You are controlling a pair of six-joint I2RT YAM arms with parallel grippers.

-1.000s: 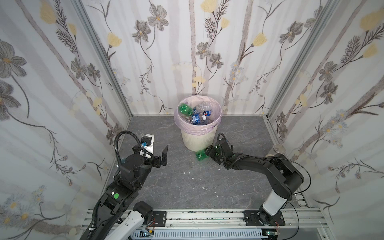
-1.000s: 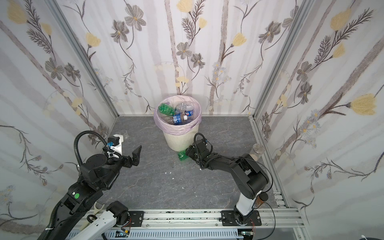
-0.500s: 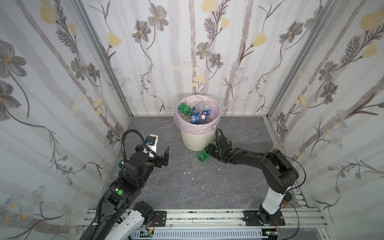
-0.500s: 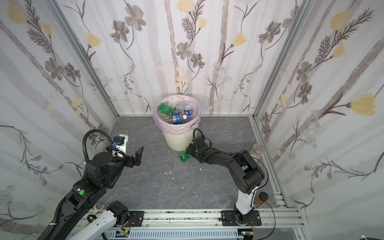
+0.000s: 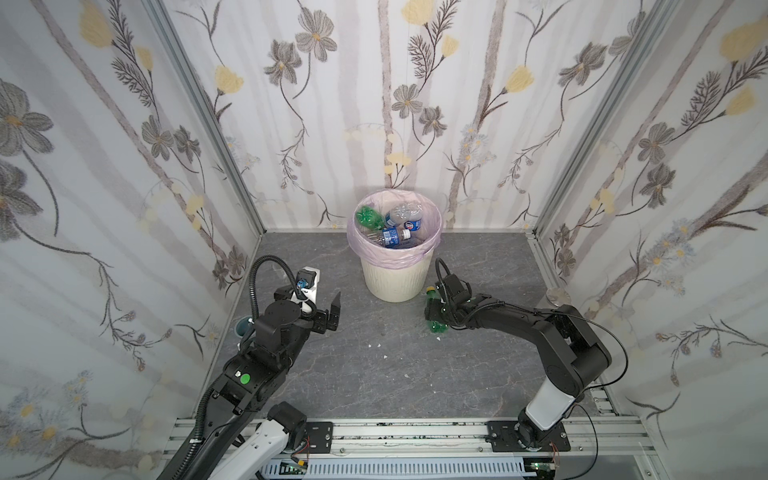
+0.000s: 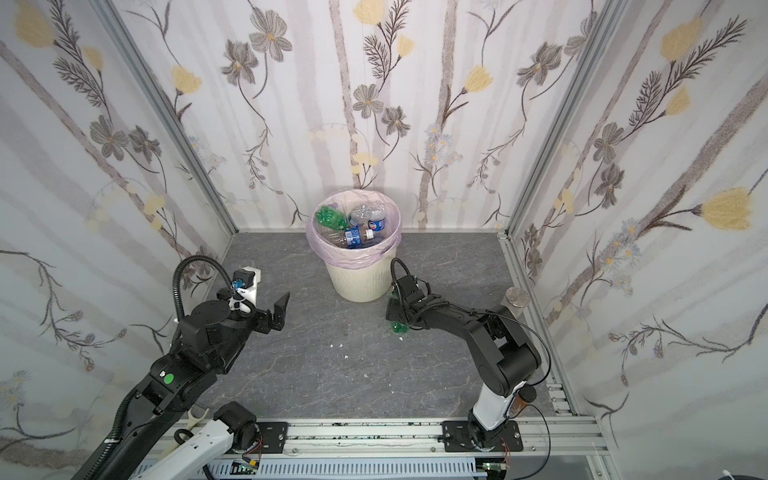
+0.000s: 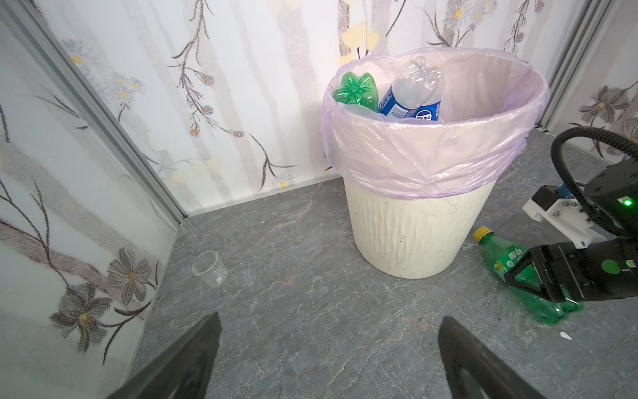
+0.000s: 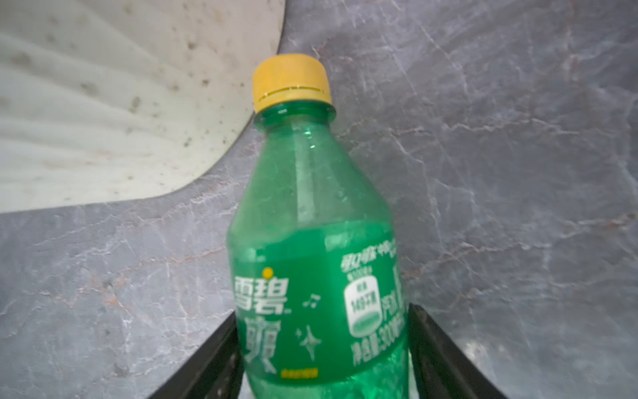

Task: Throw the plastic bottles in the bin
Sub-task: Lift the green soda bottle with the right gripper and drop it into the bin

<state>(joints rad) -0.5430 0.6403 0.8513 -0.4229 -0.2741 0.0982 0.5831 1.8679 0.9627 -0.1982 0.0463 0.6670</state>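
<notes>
Clamping green bottle (image 8: 310, 207) on grey marbled floor (image 5: 374, 374), right tool (image 8: 324, 312); left tool (image 7: 330, 317) apart

Bright, even, diffuse light; shadows faint. Both top views bow at the edges. Right wrist view: green bottle (image 8: 312, 248) label blurred toward 6 o'clock.

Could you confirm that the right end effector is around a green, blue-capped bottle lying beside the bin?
Not quite: the cap is yellow, as the right wrist view shows. Otherwise yes: the right end effector grips the green bottle, lying beside the bin.
</notes>
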